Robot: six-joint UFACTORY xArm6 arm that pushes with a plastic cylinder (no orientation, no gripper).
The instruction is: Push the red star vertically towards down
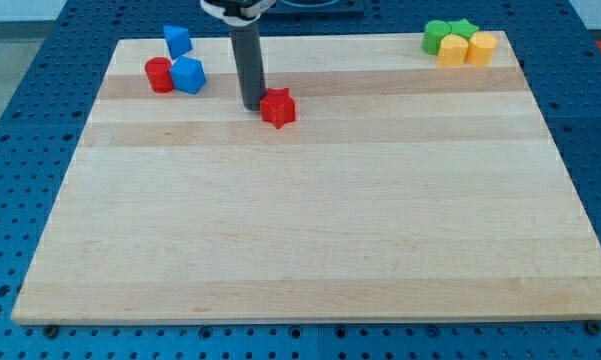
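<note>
The red star [278, 108] lies on the wooden board [310, 220] in the upper middle-left part of the view. My tip [253, 105] stands on the board just left of the red star, touching or nearly touching its left side. The dark rod rises straight up from there to the view's top edge.
A red cylinder [159, 75] and two blue blocks [188, 75] [177, 41] cluster at the upper left. Two green blocks [437, 36] [464, 30] and two yellow blocks [453, 50] [482, 47] cluster at the upper right corner. Blue perforated table surrounds the board.
</note>
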